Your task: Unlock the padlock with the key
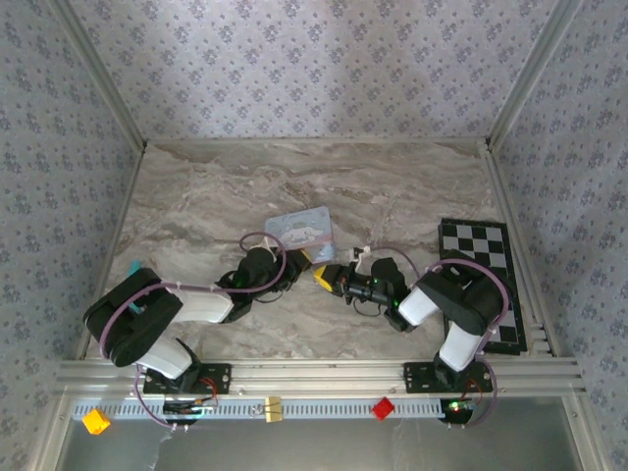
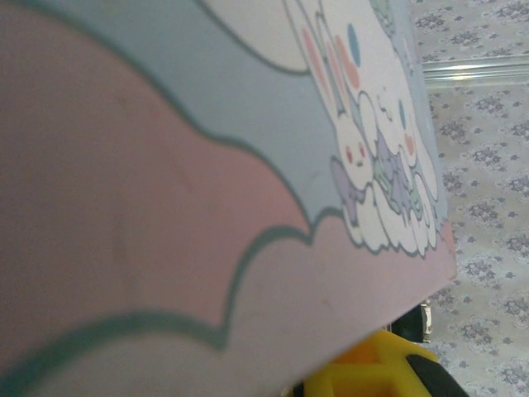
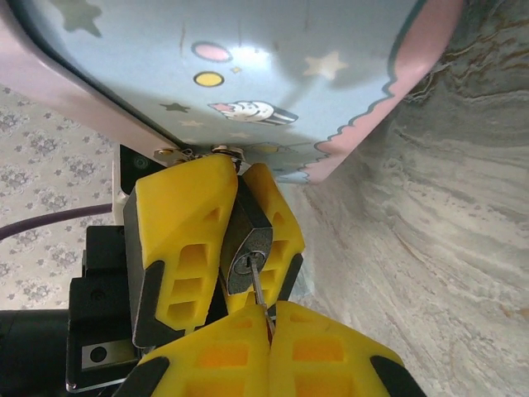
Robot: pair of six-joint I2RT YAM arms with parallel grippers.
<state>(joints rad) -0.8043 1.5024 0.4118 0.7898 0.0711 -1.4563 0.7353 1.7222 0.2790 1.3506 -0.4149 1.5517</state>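
The padlock (image 3: 245, 244) is seen in the middle of the right wrist view, just under the edge of the pale blue tin (image 3: 248, 74). It is clamped in the left jaws, with a yellow finger (image 3: 178, 240) pressed on each side. Its round keyhole is turned down toward the bottom of the frame. Its long axis runs up and down in the picture, from the keyhole up to the clasp of the tin.

The key (image 3: 259, 294) is held tight in the right jaws, which are pressed together on it at the bottom middle of the frame. Just its thin metal shaft can be seen. The shaft is pointed up and a little to the left, in line with the padlock. Its tip is set at the keyhole and looks to be pushed in. How deep it goes cannot be told.

The next move is judged to be a turn of the key about its own shaft, so that line should be kept straight. The right jaws are the ones placed for that turn.

In the top view, both jaws are met near the middle of the desk (image 1: 196, 196), just below the tin.

No words or brand can be read. The tin is printed with stars, dots, clouds and white bunnies.
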